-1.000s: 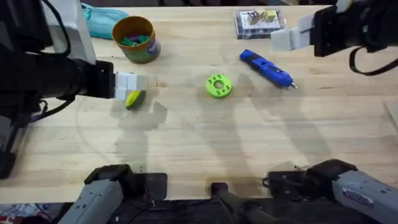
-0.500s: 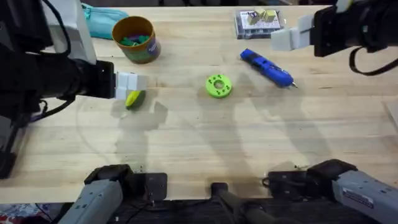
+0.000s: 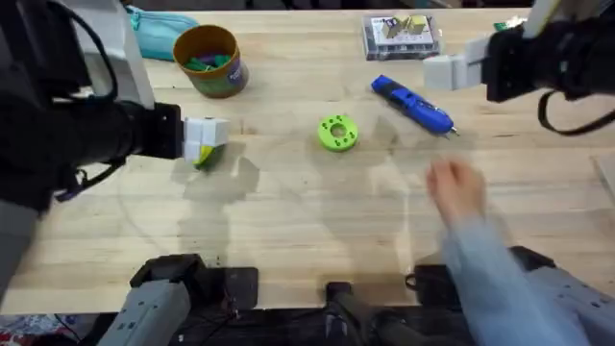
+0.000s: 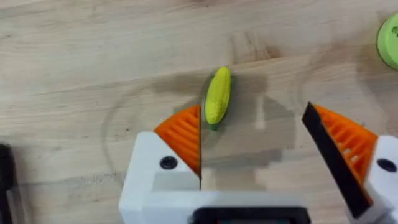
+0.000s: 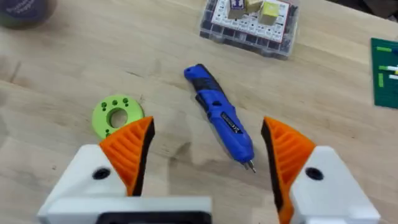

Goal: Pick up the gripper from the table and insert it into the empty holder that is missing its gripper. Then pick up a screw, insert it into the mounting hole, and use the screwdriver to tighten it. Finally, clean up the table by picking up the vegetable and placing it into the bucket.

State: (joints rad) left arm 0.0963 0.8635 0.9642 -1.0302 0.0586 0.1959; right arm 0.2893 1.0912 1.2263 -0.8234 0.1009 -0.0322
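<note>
Vegetable (image 4: 217, 94) — a toy corn cob, yellow with a green husk end — lies flat on the worktop (image 3: 307, 221), just ahead of the left hand (image 4: 261, 140). In the left wrist view it sits close off the tip of one orange pad (image 4: 181, 132), not squarely between the two.

Left hand: fingers spread wide, nothing held. Hovering low over the cob, judging by its shadow.

Handling, as a judgement: small, light, rigid plastic; smooth and rounded, so liable to roll or squirt out if pinched near an end. Best taken across the middle of its length, pads either side. The hand looks to need a small sideways shift to centre it first.

Bucket (image 3: 209, 60) stands farther back on the left side, near a teal pouch (image 3: 159, 34) — a short carry.

Right hand (image 5: 205, 152): also spread, empty, above the blue screwdriver (image 5: 221, 118) and green disc (image 5: 115, 116). Parts box (image 5: 250, 18) beyond.

A person's hand (image 3: 454, 189) reaches in over the worktop's right side, touching nothing.
</note>
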